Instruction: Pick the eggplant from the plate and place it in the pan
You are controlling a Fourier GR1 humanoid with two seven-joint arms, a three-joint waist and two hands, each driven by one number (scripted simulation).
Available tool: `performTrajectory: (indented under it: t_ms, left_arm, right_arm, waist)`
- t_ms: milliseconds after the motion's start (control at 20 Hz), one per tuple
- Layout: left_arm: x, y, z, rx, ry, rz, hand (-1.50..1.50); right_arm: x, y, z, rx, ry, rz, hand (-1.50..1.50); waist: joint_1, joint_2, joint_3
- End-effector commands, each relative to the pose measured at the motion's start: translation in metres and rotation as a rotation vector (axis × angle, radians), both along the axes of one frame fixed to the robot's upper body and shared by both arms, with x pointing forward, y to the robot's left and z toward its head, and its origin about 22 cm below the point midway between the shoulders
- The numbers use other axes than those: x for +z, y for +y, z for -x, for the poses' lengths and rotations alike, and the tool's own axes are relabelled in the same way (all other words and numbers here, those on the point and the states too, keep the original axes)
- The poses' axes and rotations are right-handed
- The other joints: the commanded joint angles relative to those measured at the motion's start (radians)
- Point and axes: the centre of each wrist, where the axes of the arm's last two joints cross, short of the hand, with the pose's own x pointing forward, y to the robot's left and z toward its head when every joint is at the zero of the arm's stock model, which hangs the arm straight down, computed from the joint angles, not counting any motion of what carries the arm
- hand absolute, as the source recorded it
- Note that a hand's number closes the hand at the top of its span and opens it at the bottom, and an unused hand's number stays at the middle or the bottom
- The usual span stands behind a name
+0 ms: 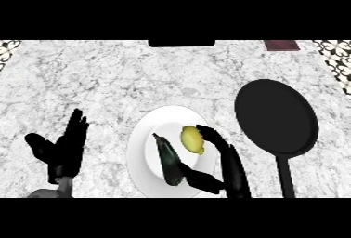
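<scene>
Head view: everything below is placed relative to the white plate (pixel 140 144), working outward from the nearer edge of the counter.

Nearest, at the plate's lower right rim, the right hand (pixel 226 169) is seen coming in from the bottom edge. Its fingers are spread and only lightly bent, the thumb reaching toward the near end of the eggplant (pixel 168 160) and the longer fingers stretched up past the lemon (pixel 192 139). Nothing is enclosed by it; whether the thumb tip already touches the eggplant cannot be told.

The eggplant lies on the plate, left of centre, its long axis running from a thin stem end farther away to a thicker end near the plate's close rim, tilted slightly rightward toward the robot. It sits just left of the right hand, inside the span between thumb and fingers, but a closing of the hand on the lemon is judged to be what the coming move calls for. The lemon lies just beside it, to its upper right.

Well to the left of the plate, the left hand (pixel 63 148) is held open with fingers up, resting. The right hand is clearly the nearer one.

To the plate's right, and apart from it, the black pan (pixel 274 114) rests with its handle pointing toward the robot; it holds nothing yet.
</scene>
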Motion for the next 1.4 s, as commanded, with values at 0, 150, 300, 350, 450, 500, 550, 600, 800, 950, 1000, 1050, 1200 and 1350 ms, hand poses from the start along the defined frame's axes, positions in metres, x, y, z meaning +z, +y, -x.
performTrajectory:
  t_ms: [0,150,300,350,450,500,550,600,800,950,1000,1050,1200,1350]
  left_arm:
    - [-0.019,-0.009,0.018,-0.004,0.105,0.053,0.00]
    - [-0.012,-0.013,0.016,-0.020,0.107,0.038,0.00]
    - [-0.011,-0.013,0.005,-0.016,0.094,0.048,0.00]
    - [-0.011,-0.014,0.017,-0.040,0.086,0.062,0.00]
    - [-0.020,-0.021,0.012,-0.036,0.083,0.053,0.00]
    - [-0.013,-0.026,0.021,-0.040,0.074,0.044,0.00]
    - [-0.016,-0.008,0.015,-0.037,0.086,0.045,0.00]
    - [-0.012,-0.014,0.019,-0.051,0.069,0.058,0.00]
    - [-0.013,-0.032,0.010,-0.058,0.057,0.058,0.00]
    - [-0.014,-0.019,0.013,-0.079,0.048,0.034,0.00]
    - [-0.012,-0.034,0.011,-0.078,0.054,0.055,0.00]
    - [-0.013,-0.023,0.018,-0.084,0.053,0.051,0.00]
    - [-0.014,-0.020,0.015,-0.074,0.076,0.052,0.00]
    - [-0.011,-0.008,0.017,-0.078,0.059,0.062,0.00]
  right_arm:
    - [0.002,0.030,0.032,-0.064,-0.040,0.129,-1.50]
    - [0.022,0.036,0.028,-0.108,-0.012,0.214,-1.50]
    - [0.042,0.055,-0.001,-0.129,0.050,0.333,-1.50]
    - [0.057,0.061,-0.009,-0.154,0.065,0.334,-1.50]
    - [0.074,0.067,-0.024,-0.144,0.103,0.396,-1.50]
    - [0.077,0.071,-0.033,-0.147,0.122,0.426,-1.50]
    - [0.088,0.071,-0.032,-0.126,0.161,0.452,-1.50]
    - [0.095,0.067,-0.041,-0.116,0.215,0.471,-1.50]
    - [0.076,0.072,-0.056,0.094,0.420,0.680,-1.50]
    - [0.083,0.082,-0.077,0.164,0.504,0.770,-1.50]
    - [0.082,0.077,-0.084,0.182,0.535,0.808,-1.50]
    - [0.085,0.081,-0.093,0.192,0.557,0.815,-1.50]
    - [0.092,0.082,-0.115,0.223,0.568,0.801,-1.50]
    - [0.094,0.087,-0.127,0.253,0.589,0.848,-1.50]
  waist:
    - [-0.001,0.004,-0.003]
    - [-0.001,0.006,-0.003]
    - [0.011,0.016,-0.001]
    - [0.021,0.013,-0.001]
    - [0.023,0.019,0.000]
    - [0.038,0.018,0.001]
    - [0.028,0.018,0.001]
    - [0.032,0.018,0.001]
    - [0.042,0.029,0.000]
    - [0.063,0.031,0.000]
    - [0.052,0.029,0.001]
    - [0.063,0.028,0.001]
    - [0.050,0.026,0.002]
    - [0.050,0.024,0.002]
